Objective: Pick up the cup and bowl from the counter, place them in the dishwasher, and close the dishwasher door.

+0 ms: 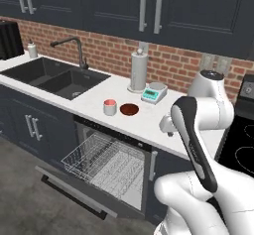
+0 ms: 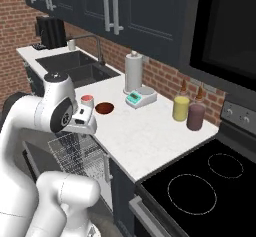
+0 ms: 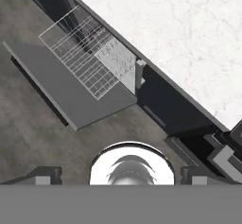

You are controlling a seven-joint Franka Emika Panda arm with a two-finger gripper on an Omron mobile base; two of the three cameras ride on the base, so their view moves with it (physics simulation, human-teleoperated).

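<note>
Currently the empty end effector, fingers spread wide, hangs off the counter edge, well short of the cup and bowl beyond, so reaching probably risks clipping that edge.

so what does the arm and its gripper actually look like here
The arm is made of glossy white, rounded shell segments with dark grey to black bands at the joints, one running as a long dark strip along the forearm. No cables show. The gripper has two small dark grey, blocky finger tips, seen in the hand view.
</note>
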